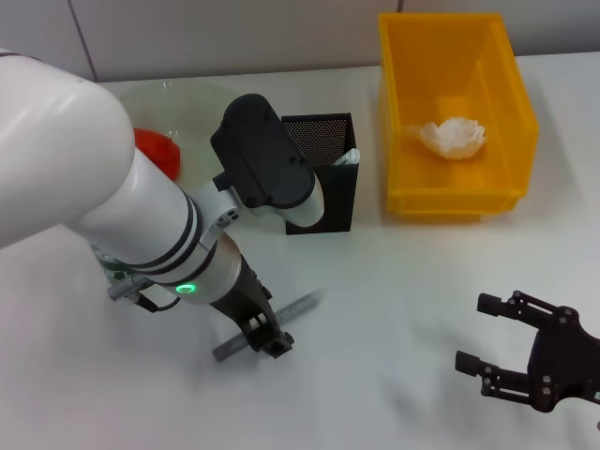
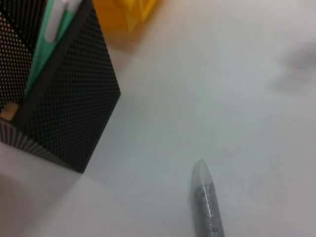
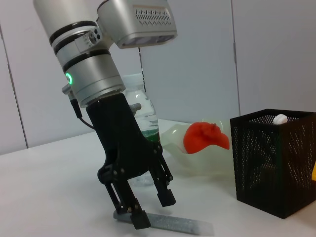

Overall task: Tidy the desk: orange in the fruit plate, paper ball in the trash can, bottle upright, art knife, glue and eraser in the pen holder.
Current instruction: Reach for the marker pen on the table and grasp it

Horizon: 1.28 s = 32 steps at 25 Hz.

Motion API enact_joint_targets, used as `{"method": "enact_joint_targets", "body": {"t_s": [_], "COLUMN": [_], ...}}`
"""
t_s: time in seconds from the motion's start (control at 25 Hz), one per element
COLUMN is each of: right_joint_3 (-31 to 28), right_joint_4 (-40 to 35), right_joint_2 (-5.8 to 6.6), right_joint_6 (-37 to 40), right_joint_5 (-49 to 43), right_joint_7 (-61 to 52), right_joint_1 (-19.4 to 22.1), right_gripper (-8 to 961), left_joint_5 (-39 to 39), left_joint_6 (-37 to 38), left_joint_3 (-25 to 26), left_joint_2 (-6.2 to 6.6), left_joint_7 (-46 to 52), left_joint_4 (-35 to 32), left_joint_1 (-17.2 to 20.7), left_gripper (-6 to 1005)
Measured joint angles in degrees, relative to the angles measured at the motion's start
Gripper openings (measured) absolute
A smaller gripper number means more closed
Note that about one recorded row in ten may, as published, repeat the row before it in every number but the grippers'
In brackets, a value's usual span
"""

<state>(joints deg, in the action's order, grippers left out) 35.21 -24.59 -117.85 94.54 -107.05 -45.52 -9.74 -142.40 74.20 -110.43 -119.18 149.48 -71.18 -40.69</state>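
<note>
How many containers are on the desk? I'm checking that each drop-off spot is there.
3. The yellow trash can stands far right, holding the paper ball. The black pen holder sits left of it. The fruit plate, farther left, holds the orange, partly hidden by the left arm.

A robot test lab: bare white tabletop [image 1: 394,309], plain grey panel wall [image 3: 276,54] behind it at 12 o'clock, desk props staged.

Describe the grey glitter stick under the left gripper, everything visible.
The glitter stick is slim, silvery-grey and speckled, with a clear tapered tip. It lies flat on the white table, in front of the pen holder and apart from it. The left gripper is down over the stick's middle, open fingers straddling it.
</note>
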Motion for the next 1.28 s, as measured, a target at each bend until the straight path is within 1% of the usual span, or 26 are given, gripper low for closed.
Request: {"method": "enact_joint_targets", "body": {"t_s": [0.48, 0.72, 1.28], "right_joint_3": [0.09, 0.33, 0.39], "right_joint_4": [-0.07, 0.09, 0.21], "right_joint_2": [-0.13, -0.23, -0.28], "right_joint_6": [-0.37, -0.65, -0.82], "right_joint_5": [-0.07, -0.09, -0.09], "right_joint_7": [0.00, 0.00, 0.00], "right_joint_1": [-0.02, -0.02, 0.07], "right_gripper": [805, 806, 806], "left_joint_5": [0.02, 0.02, 0.01], "left_joint_6": [0.98, 1.06, 1.84], "left_joint_3": [-0.07, -0.20, -0.27], "left_joint_2": [0.00, 0.00, 0.00], "left_joint_7": [0.64, 0.64, 0.71], "left_joint_4": [0.18, 0.45, 2.10], "left_joint_1": [-0.63, -0.66, -1.30], "left_gripper": [616, 462, 454]}}
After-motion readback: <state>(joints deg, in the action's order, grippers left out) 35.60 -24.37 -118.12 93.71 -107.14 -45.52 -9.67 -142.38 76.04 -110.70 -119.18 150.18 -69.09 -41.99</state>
